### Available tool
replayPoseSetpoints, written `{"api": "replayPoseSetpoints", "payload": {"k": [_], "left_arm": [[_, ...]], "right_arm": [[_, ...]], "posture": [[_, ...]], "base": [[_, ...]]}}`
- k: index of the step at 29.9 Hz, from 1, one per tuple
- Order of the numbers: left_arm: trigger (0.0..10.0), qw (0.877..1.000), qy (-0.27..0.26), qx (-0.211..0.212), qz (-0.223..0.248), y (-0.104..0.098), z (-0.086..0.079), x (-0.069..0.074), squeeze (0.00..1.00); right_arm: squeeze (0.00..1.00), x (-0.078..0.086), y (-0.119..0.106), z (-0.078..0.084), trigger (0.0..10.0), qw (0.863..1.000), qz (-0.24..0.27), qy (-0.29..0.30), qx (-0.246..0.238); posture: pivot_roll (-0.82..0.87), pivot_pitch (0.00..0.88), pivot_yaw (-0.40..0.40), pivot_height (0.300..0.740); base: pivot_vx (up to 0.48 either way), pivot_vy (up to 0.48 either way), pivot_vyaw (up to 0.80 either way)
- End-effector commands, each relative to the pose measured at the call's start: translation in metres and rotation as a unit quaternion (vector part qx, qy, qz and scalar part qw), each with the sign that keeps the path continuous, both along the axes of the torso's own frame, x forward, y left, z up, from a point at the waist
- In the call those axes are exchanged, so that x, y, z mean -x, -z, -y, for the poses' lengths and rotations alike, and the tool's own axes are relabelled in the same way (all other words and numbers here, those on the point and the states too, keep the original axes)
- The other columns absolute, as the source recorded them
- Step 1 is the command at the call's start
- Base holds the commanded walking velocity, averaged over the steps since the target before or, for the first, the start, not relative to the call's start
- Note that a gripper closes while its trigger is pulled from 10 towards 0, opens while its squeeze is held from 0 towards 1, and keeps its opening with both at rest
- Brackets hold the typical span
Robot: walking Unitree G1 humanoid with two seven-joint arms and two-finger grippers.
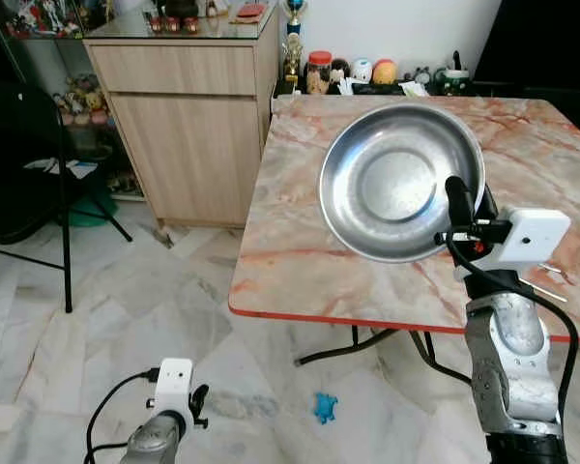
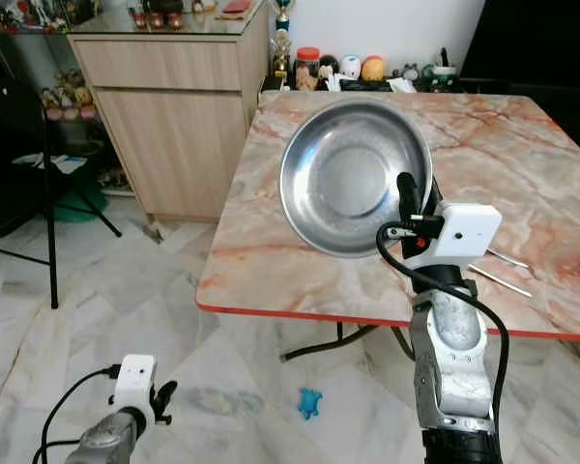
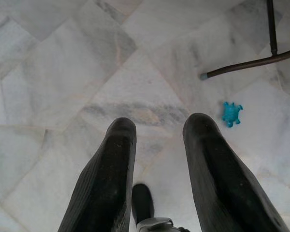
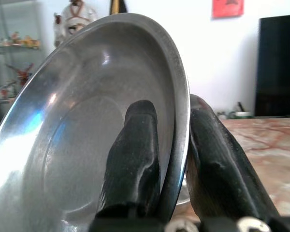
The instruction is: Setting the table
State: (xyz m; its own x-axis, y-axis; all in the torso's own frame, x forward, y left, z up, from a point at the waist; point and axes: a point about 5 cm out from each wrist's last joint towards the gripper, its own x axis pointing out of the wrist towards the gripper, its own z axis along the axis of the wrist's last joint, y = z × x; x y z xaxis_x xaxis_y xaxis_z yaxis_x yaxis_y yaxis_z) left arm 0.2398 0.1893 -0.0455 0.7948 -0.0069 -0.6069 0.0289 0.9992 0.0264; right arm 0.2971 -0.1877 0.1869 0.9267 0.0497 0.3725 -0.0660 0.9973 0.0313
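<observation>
A round steel plate [image 1: 391, 184] is held tilted, its hollow face toward me, above the near part of the marble table [image 1: 290, 271]. My right gripper [image 1: 467, 205] is shut on the plate's rim, one black finger on the inner face and one behind it, clear in the right wrist view on the steel plate [image 4: 87, 145]. My left gripper [image 3: 159, 145] hangs low over the tiled floor, open with nothing between its fingers [image 3: 111, 169]. Thin metal utensils [image 2: 498, 271] lie on the table at the right.
A wooden cabinet [image 1: 188, 116] stands left of the table, with a black chair [image 1: 29, 193] further left. Jars and small figures [image 1: 367, 72] stand just beyond the table's far edge. A small blue toy [image 1: 325, 407] lies on the floor under the table edge.
</observation>
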Motion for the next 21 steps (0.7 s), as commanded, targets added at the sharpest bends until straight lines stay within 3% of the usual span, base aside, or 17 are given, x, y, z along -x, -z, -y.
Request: {"api": "replayPoseSetpoints", "payload": {"k": [1,21], "left_arm": [[10.0,1.0,-0.005,0.002,-0.001,0.0021,-0.0001,0.0034,0.0],[10.0,1.0,0.001,0.0,-0.003,0.0028,-0.002,0.005,0.0]], "right_arm": [[0.0,-0.0004,-0.0065,-0.0022,10.0,1.0,0.013,-0.004,-0.003],[0.0,0.0037,-0.0035,-0.0061,10.0,1.0,0.013,-0.002,-0.013]], "posture": [[0.01,0.0,-0.01,0.736],[0.0,0.0,0.005,0.736]], "base": [[0.0,-0.292,0.0],[0.0,-0.302,0.0]]}}
